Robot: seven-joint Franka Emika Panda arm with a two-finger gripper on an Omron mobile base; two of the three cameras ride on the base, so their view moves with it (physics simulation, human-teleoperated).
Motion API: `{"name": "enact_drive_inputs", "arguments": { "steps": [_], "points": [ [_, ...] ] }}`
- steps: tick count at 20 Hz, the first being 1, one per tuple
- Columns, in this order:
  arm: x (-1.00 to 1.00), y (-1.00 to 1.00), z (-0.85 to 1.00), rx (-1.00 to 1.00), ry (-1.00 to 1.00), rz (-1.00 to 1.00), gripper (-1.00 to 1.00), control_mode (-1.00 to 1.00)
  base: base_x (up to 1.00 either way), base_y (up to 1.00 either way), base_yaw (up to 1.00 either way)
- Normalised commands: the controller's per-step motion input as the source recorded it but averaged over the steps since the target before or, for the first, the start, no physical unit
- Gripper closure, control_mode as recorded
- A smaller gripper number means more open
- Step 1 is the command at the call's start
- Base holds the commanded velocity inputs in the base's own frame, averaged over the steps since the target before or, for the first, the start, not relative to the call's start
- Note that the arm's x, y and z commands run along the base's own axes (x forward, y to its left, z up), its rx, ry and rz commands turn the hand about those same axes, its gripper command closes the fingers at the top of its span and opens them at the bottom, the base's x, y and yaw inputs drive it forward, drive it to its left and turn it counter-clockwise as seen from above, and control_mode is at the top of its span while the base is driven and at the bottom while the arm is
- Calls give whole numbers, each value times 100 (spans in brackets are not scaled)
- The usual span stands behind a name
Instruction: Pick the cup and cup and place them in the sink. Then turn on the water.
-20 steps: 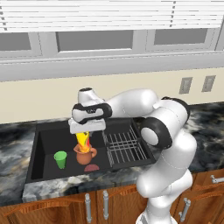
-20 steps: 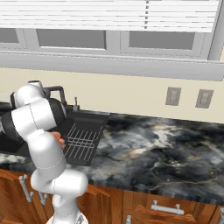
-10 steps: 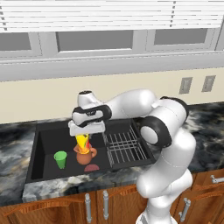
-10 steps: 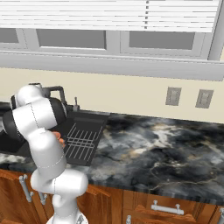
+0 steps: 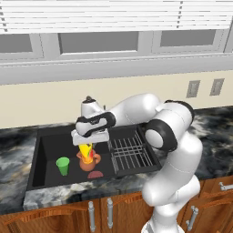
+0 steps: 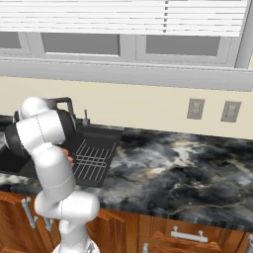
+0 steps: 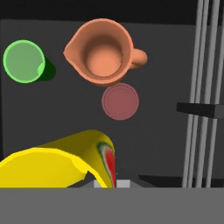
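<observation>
Over the last second we lower our gripper (image 5: 86,146), pinching the yellow cup (image 5: 85,150), slightly toward the sink (image 5: 45,150) floor in front of the brown jug (image 5: 88,162). The green cup (image 5: 63,165) already stands inside, so release comes next, then the faucet.

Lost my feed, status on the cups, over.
Pincer shut on yellow cup, above sink. Green cup upright in basin. Brown jug behind yellow cup.
</observation>
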Motion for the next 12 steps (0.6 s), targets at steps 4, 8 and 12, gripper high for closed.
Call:
{"name": "enact_drive_inputs", "arguments": {
  "steps": [4, 8, 12],
  "points": [
    [0, 0, -15, 0, 0, 0, 100, -100, 0, 0, 0],
    [0, 0, -12, 0, 0, 0, 100, -100, 0, 0, 0],
    [0, 0, -13, 0, 0, 0, 100, -100, 0, 0, 0]
  ]
}}
